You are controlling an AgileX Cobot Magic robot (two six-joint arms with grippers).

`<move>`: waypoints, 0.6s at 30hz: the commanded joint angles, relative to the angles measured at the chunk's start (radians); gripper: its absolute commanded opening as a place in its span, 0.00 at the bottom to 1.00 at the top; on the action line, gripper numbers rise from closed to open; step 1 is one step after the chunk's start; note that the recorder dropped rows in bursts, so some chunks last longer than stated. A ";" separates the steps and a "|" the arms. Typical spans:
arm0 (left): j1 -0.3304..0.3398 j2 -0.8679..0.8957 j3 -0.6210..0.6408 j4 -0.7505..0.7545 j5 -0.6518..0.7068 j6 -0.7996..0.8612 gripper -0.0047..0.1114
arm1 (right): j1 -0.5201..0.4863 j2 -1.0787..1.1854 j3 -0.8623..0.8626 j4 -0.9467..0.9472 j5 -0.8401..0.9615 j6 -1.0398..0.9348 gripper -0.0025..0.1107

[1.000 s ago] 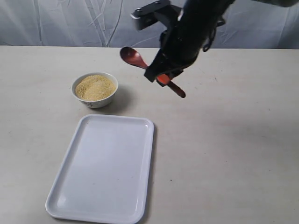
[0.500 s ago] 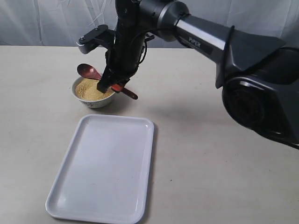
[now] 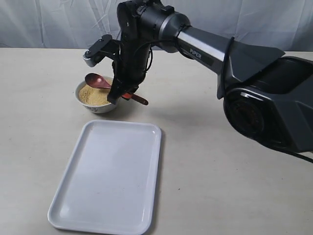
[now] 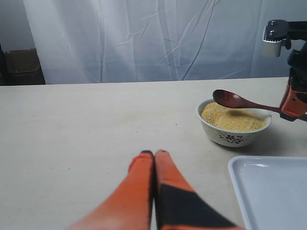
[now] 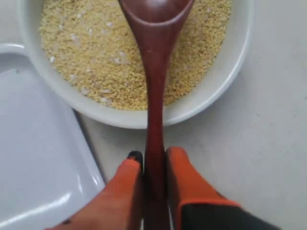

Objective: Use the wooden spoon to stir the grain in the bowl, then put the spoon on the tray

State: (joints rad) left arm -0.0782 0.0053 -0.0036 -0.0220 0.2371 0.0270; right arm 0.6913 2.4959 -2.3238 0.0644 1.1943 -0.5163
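Observation:
The small white bowl [image 3: 99,96] of yellow-tan grain [image 3: 94,94] sits behind the tray [image 3: 108,176]. My right gripper [image 3: 122,94] is shut on the handle of the dark reddish wooden spoon [image 3: 98,81], whose scoop hovers just above the grain near the bowl's far rim. The right wrist view shows the spoon [image 5: 154,72] clamped between the orange fingers [image 5: 184,184], its scoop over the grain [image 5: 91,52]. My left gripper [image 4: 154,154] is shut and empty over bare table, well away from the bowl [image 4: 233,127]; it is not seen in the exterior view.
The white tray's far corner [image 5: 33,167] lies just beside the bowl. A white curtain [image 4: 144,38] hangs behind the table. The right arm [image 3: 205,44] reaches across from the right, above the table's back half.
The right arm swung left with the spoon from mid-table to the bowl. Over the last half second the scoop shifted slightly right and lower, now sitting over the grain.

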 commanded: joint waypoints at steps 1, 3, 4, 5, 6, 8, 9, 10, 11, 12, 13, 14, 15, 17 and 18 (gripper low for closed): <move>-0.003 -0.005 0.004 -0.001 -0.006 0.000 0.04 | 0.007 0.009 -0.005 -0.014 -0.030 -0.009 0.26; -0.003 -0.005 0.004 -0.001 -0.006 0.000 0.04 | 0.009 0.007 -0.005 -0.014 -0.041 -0.007 0.29; -0.003 -0.005 0.004 -0.001 -0.006 0.000 0.04 | 0.009 0.005 -0.005 -0.012 -0.042 -0.005 0.30; -0.003 -0.005 0.004 -0.001 -0.006 0.000 0.04 | 0.009 0.002 -0.005 -0.012 -0.044 -0.005 0.31; -0.003 -0.005 0.004 -0.001 -0.006 0.000 0.04 | 0.009 -0.008 -0.005 -0.012 -0.049 0.004 0.35; -0.003 -0.005 0.004 -0.001 -0.006 0.000 0.04 | 0.009 -0.027 -0.005 -0.014 -0.049 0.049 0.42; -0.003 -0.005 0.004 -0.001 -0.006 0.000 0.04 | 0.009 -0.046 -0.005 -0.014 -0.045 0.081 0.46; -0.003 -0.005 0.004 -0.001 -0.006 0.000 0.04 | 0.009 -0.084 -0.005 -0.009 -0.028 0.122 0.48; -0.003 -0.005 0.004 -0.001 -0.006 0.000 0.04 | 0.009 -0.099 -0.005 -0.004 -0.020 0.149 0.48; -0.003 -0.005 0.004 -0.001 -0.006 0.000 0.04 | 0.007 -0.130 -0.005 0.009 -0.007 0.223 0.47; -0.003 -0.005 0.004 -0.001 -0.006 0.000 0.04 | 0.007 -0.143 -0.005 0.029 0.004 0.264 0.46; -0.003 -0.005 0.004 -0.001 -0.006 0.000 0.04 | 0.003 -0.158 -0.005 0.047 0.019 0.298 0.45; -0.003 -0.005 0.004 -0.001 -0.006 0.000 0.04 | -0.004 -0.177 -0.005 0.088 0.027 0.352 0.45; -0.003 -0.005 0.004 -0.001 -0.006 0.000 0.04 | -0.006 -0.182 -0.003 0.103 0.027 0.410 0.45; -0.003 -0.005 0.004 -0.001 -0.006 0.000 0.04 | -0.006 -0.182 -0.003 0.109 0.027 0.452 0.45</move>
State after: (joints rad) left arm -0.0782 0.0053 -0.0036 -0.0220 0.2371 0.0270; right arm 0.6930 2.3227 -2.3238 0.1600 1.2123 -0.1430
